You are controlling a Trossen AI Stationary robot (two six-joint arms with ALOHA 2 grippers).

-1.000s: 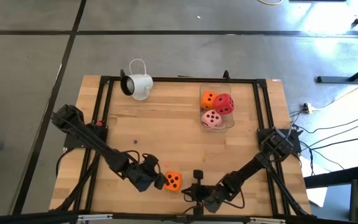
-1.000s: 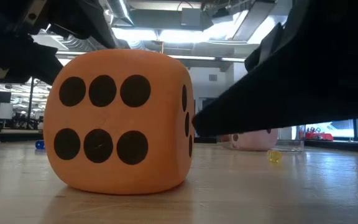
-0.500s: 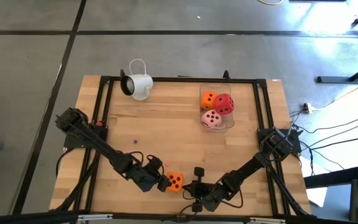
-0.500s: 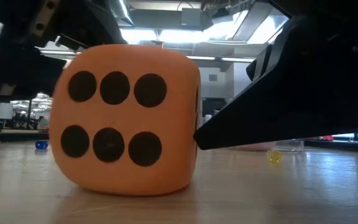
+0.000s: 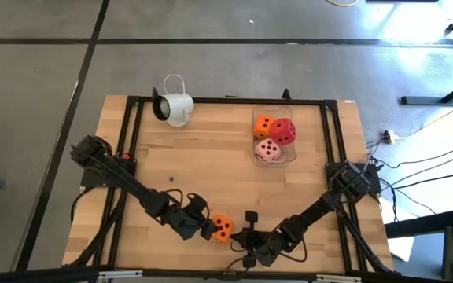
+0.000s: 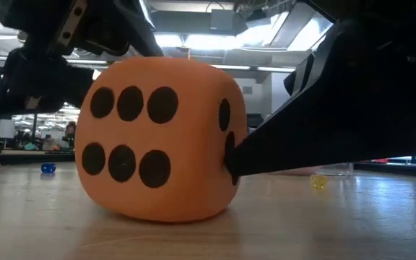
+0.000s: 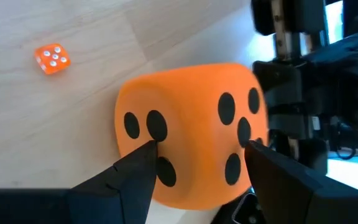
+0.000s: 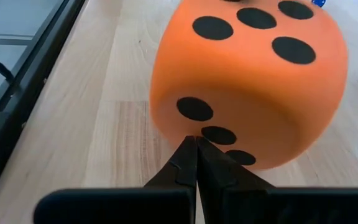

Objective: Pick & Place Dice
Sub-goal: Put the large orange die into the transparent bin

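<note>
At the lower centre of the high view, the left tool (image 5: pixel 208 230) holds its partly open fingers against the orange die (image 5: pixel 222 229) resting on the surface (image 5: pixel 211 157). The right tool (image 5: pixel 246 237), fully closed, touches its other side.

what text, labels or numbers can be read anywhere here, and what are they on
No words, labels, brands or printed numbers can be read in any view.
Orange die between the open left pincer and the shut right pincer: only dark pips, six on the face toward the low view.
Dice in the clear container: pips only.
</note>
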